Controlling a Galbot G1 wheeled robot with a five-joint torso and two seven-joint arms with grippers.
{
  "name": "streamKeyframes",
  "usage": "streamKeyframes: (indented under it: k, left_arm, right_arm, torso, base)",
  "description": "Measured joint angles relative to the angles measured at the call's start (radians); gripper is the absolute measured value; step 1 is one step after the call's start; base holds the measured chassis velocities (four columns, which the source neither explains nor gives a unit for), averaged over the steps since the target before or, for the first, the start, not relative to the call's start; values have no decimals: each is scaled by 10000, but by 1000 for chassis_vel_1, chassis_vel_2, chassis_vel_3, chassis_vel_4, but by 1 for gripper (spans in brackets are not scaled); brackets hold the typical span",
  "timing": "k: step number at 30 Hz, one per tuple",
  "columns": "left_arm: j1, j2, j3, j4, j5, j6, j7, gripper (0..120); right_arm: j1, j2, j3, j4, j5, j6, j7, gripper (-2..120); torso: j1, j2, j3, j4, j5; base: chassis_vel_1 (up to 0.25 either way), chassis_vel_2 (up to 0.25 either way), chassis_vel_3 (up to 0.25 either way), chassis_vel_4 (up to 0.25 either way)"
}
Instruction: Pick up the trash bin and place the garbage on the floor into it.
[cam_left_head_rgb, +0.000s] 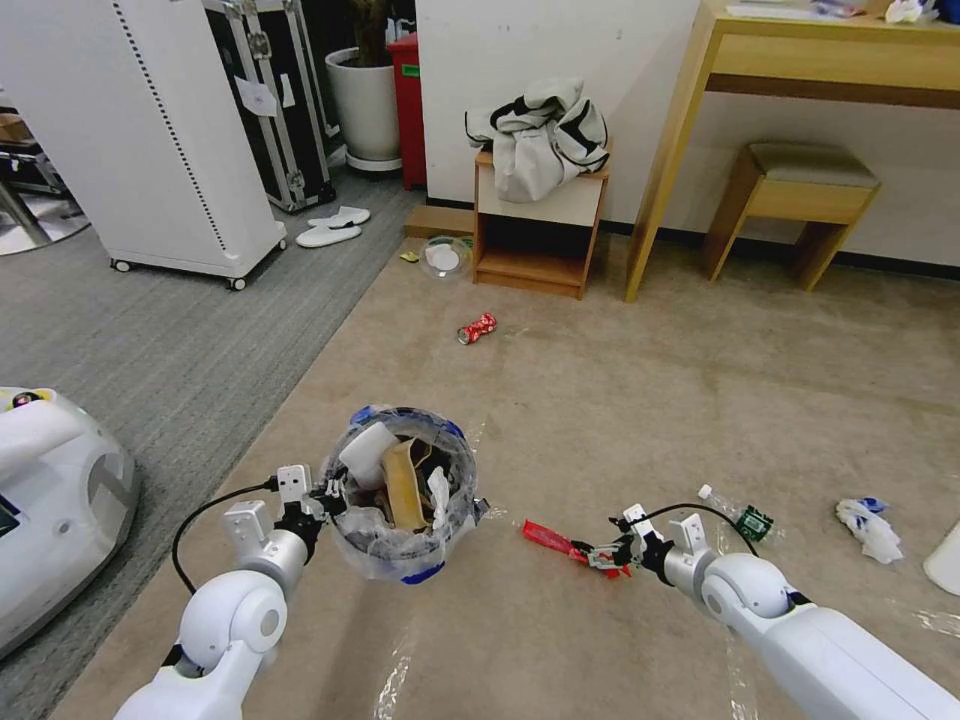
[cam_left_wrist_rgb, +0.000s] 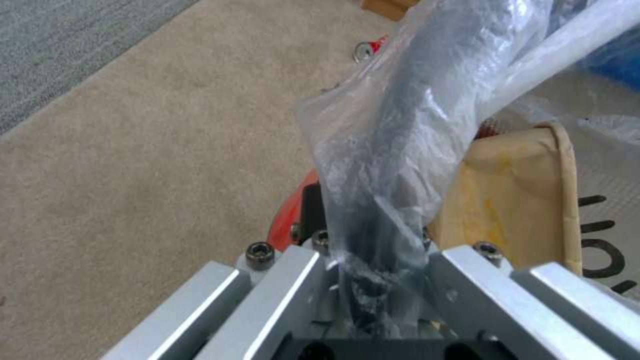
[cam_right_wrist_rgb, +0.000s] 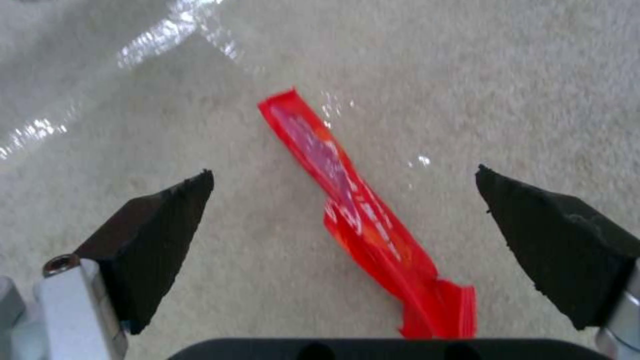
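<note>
The trash bin (cam_left_head_rgb: 395, 552), lined with a crinkled clear bag, hangs just above the floor (cam_left_head_rgb: 640, 400). My left gripper (cam_left_head_rgb: 325, 495) is shut on its rim. In the left wrist view the left gripper (cam_left_wrist_rgb: 370, 285) pinches the bagged dark rim (cam_left_wrist_rgb: 400, 150), with a brown carton (cam_left_wrist_rgb: 520, 200) inside. My right gripper (cam_left_head_rgb: 598, 556) is open low over a red snack wrapper (cam_left_head_rgb: 548, 538). In the right wrist view the wrapper (cam_right_wrist_rgb: 360, 215) lies between the black pads (cam_right_wrist_rgb: 153, 235). More garbage: a crushed red can (cam_left_head_rgb: 477, 328), a green-label bottle (cam_left_head_rgb: 742, 518), a white tissue (cam_left_head_rgb: 868, 528), white slippers (cam_left_head_rgb: 333, 227).
A small wooden shelf (cam_left_head_rgb: 540, 225) with a grey-white jacket (cam_left_head_rgb: 540, 135) stands at the wall, a desk (cam_left_head_rgb: 820, 60) and stool (cam_left_head_rgb: 805, 190) to its right. Grey ribbed carpet (cam_left_head_rgb: 150, 350), a white cabinet (cam_left_head_rgb: 140, 130) and a white machine (cam_left_head_rgb: 50, 500) lie left.
</note>
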Motion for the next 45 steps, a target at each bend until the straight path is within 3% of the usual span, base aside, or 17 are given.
streamKeyframes:
  k: [10,45]
  left_arm:
    - [-264,-52,45,146,-79,20,-51,1]
    - [-4,-234,88,285,39,-59,53,1]
  right_arm:
    - [202,181,-223,-731,-308,273,-24,100]
    - [789,1356,-639,-3245,-981,440,542,100]
  torso:
    - [0,0,0,0,0]
    - [0,0,-1,0,0]
  base:
    - [0,0,0,0]
    - [0,0,0,0]
